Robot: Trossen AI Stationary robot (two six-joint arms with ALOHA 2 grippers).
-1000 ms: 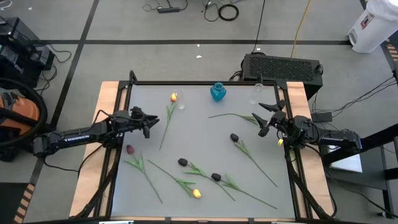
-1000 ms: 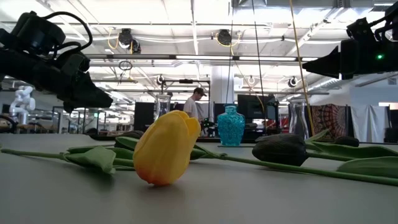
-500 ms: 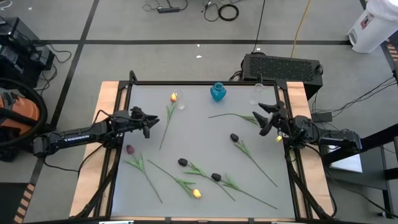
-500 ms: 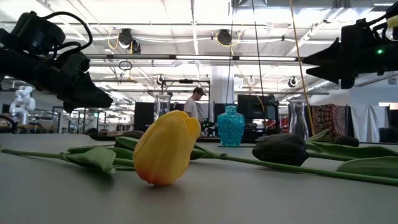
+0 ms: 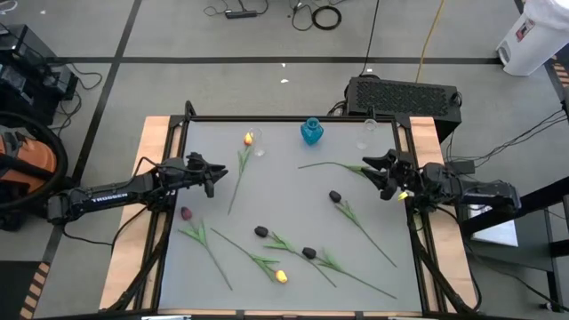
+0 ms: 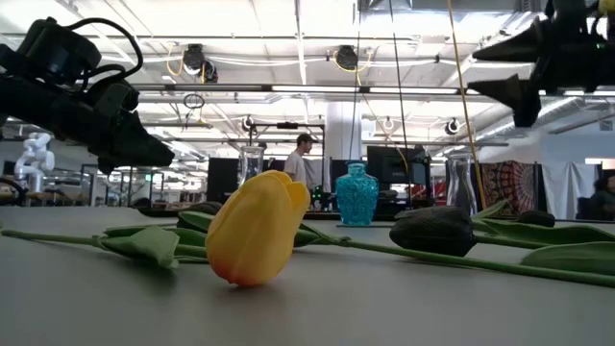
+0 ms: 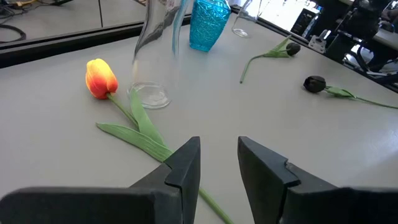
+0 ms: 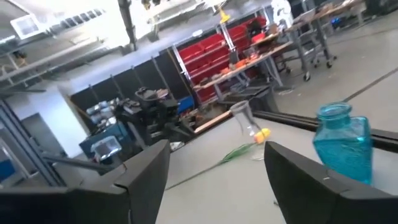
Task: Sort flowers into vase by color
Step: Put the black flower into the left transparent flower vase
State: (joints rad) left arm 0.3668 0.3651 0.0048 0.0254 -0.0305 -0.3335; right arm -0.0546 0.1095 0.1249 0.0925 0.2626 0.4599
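Your right hand (image 5: 380, 173) hovers spread and empty by the table's (image 5: 284, 213) right edge; your left hand (image 5: 212, 178) waits spread above a yellow tulip's (image 5: 248, 139) stem.

Two dark, near-black jointed arms of matte finish, white lettering printed along the left arm's (image 5: 107, 194) long forearm link. Black cable looped over the left wrist housing. Small yellow spot and a green indicator light on the right arm (image 5: 462, 191). Each gripper built of two flat, angular black fingers (image 7: 186, 168), blunt-tipped, broad at the base.
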